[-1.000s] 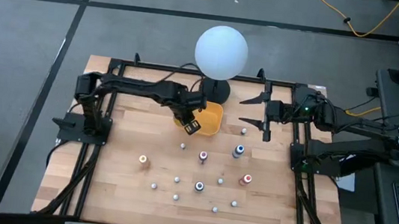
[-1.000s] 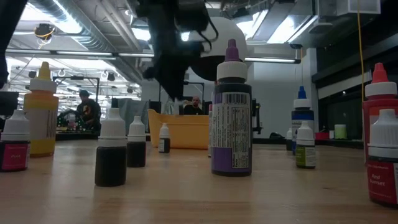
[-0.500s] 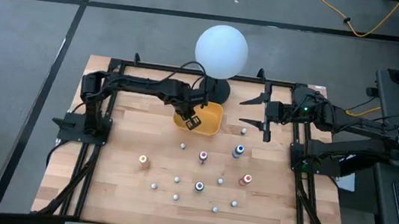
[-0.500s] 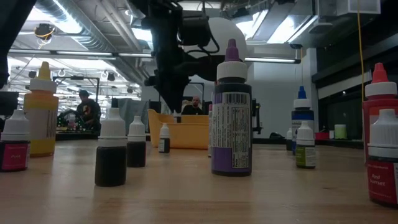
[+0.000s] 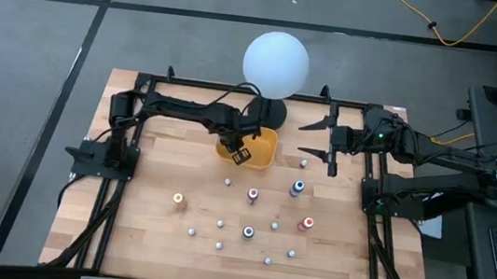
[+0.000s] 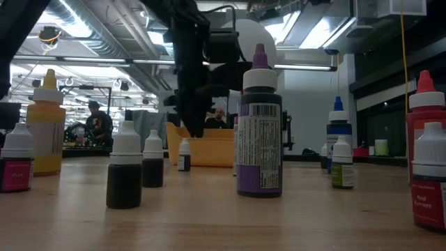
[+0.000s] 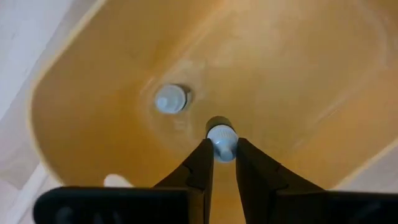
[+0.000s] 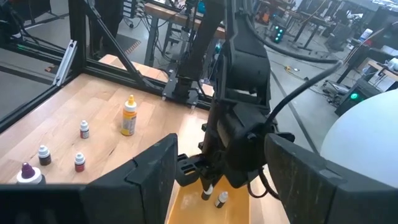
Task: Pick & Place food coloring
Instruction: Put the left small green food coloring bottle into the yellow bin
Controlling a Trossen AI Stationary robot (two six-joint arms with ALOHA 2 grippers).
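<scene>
While the table (image 5: 148, 194) carries most of the food coloring standing loose, the globe (image 5: 276, 63) sits at the far edge and the tray (image 5: 269, 151) just in front of its base. L gripper (image 7: 222, 163) is down inside the tray, fingers (image 7: 200, 165) closed on a small white-capped bottle (image 7: 221, 139), upright, at or near the tray floor; contact w/ floor not confirmed. A 2nd bottle (image 7: 170, 99) already stands in the tray, near but apart. R gripper (image 5: 322, 138) waits beyond the tray's right side, jaws wide, holding nothing.

Step judged: release into tray. To do it well: seat the bottle on the floor before opening, keep it clear of the 2nd bottle, open just enough, lift straight up so caps aren't clipped.

Views: L wrist shows the grip and tray contents. R wrist shows both bottles (image 8: 213, 198) under the L arm from the side. High view gives the spread of the remaining bottles (image 5: 248, 232). Low view shows labels, tray wall (image 6: 209, 150) hides what's inside
</scene>
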